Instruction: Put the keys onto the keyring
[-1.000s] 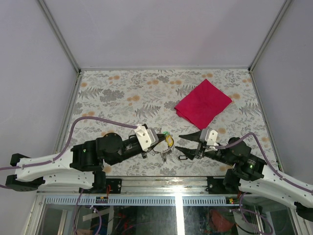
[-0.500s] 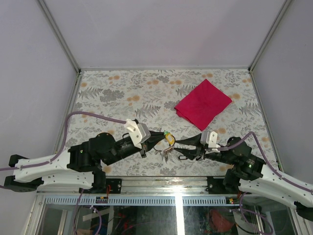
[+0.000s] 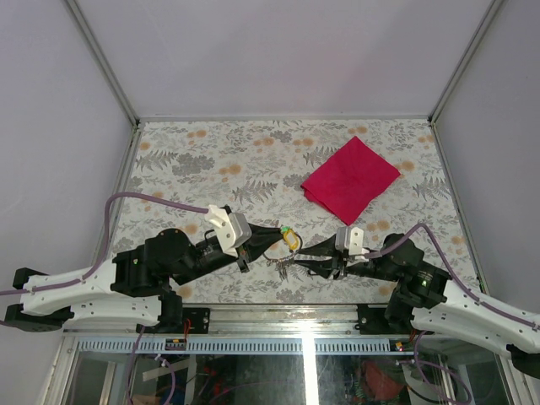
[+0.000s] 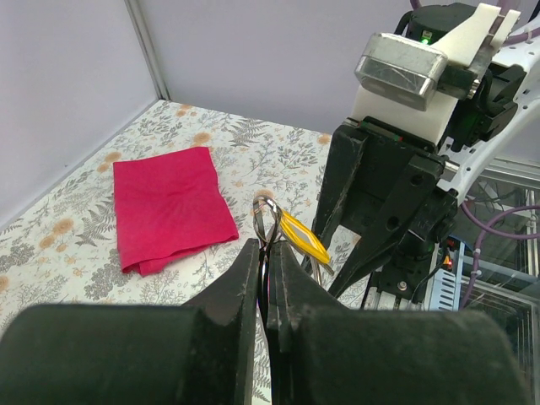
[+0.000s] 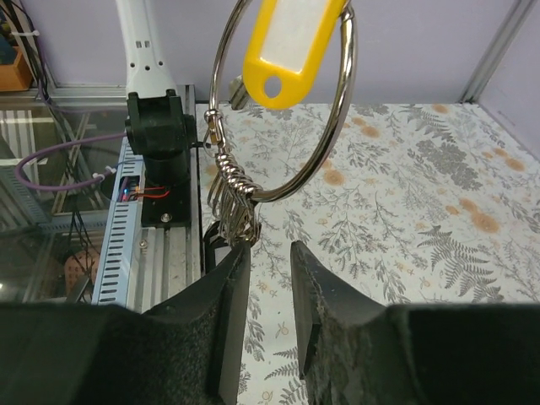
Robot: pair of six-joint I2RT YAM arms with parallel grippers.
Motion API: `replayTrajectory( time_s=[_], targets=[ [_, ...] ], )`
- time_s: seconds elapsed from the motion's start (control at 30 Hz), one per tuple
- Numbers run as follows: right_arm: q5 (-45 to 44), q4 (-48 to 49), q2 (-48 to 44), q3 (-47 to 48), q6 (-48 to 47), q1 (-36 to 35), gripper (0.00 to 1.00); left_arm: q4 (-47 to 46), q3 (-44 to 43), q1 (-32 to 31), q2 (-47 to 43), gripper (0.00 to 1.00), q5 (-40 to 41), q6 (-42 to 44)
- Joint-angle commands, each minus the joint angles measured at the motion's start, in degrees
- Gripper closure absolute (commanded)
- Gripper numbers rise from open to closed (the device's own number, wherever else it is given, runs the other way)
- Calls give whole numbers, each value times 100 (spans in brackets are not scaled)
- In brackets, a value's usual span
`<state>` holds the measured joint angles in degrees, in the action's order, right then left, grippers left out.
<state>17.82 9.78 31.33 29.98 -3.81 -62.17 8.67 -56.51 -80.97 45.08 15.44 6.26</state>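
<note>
- My left gripper (image 4: pixel 266 249) is high over the near middle of the table (image 3: pixel 211 160), pointing right. Its jaws are clenched on the ring (image 5: pixel 345 84), with the wire pinched between the tips.
- The ring stands upright, lifted off the table, just right of my left fingertips. It sits between my two grippers at the near edge.
- A yellow tag (image 5: pixel 291 51) is threaded on the ring and hangs inside the loop near its top. It has a pale centre and a hole at its lower end.
- A clump of small rings (image 5: pixel 229 190) dangles from the lower left part of the ring in my right wrist view. Its bottom end is just above my right fingertips, and I cannot tell if it touches them.
- My right gripper (image 5: pixel 266 253) is just right of the ring, pointing left at my left gripper, tips close beneath the loop. Its jaws are a narrow gap apart, and I see nothing gripped between them.
- A red cloth (image 3: pixel 350 177) lies flat on the far right of the table, well apart from both grippers.
</note>
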Motion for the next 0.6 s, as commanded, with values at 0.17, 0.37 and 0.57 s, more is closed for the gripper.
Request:
replayTrajectory(
  time_s=[0.17,0.37,0.57],
  targets=[
    [230,417,6,210,115,10,67,-463,-27,-24,-40,100,-35,9],
    [262,413,-124,223,137,10,66,-449,-13,-32,-29,100,6,34],
    [355,366,-130,230,144,9,60,-488,-6,-32,-15,100,29,28]
  ],
)
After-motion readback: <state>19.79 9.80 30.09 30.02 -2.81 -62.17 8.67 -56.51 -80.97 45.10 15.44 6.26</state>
